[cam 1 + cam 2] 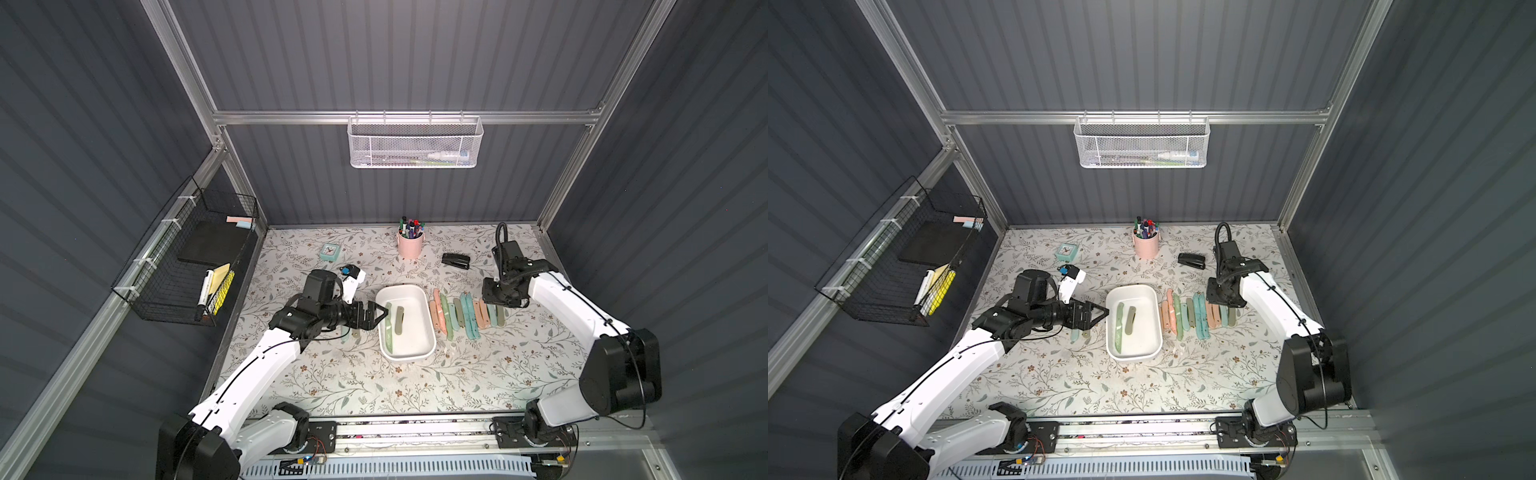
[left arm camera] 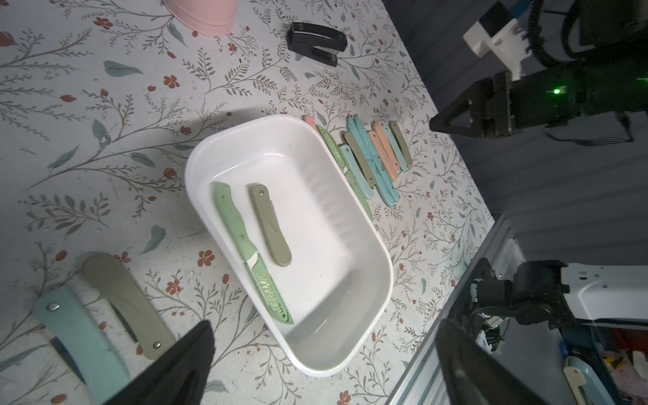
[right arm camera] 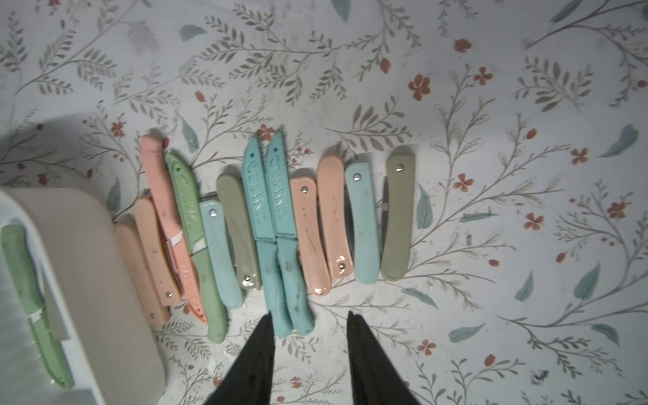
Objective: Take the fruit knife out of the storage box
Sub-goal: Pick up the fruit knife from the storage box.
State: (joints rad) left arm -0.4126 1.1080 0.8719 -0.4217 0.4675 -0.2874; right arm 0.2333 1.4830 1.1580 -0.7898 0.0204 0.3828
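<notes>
White box, top views: box (image 1: 415, 332) at frame centre on floral table (image 1: 332, 382). Green knife (image 1: 387, 328) and olive knife (image 1: 400, 320) lie inside, side by side, near its left wall.
Left gripper, top views: left gripper (image 1: 380, 318) at the box's left rim, jaws wide open, empty.
Right gripper, top views: right gripper (image 1: 498, 303) above the right end of the knife row (image 1: 457, 313), which lies right of the box.
Left wrist: both knives flat on the box (image 2: 333, 245) floor. Green one's blade part reads CERAMIC. Fingers (image 2: 182, 364) spread wide. Teal folder (image 2: 80, 336) and olive folder (image 2: 126, 305) on the table outside the box, beside one finger.
Right wrist: fingers (image 3: 252, 361) parted, nothing between them. One tip just beside the teal handles (image 3: 291, 291) in the row. Box (image 3: 87, 263) corner in view, green knife (image 3: 21, 259) in it.
</notes>
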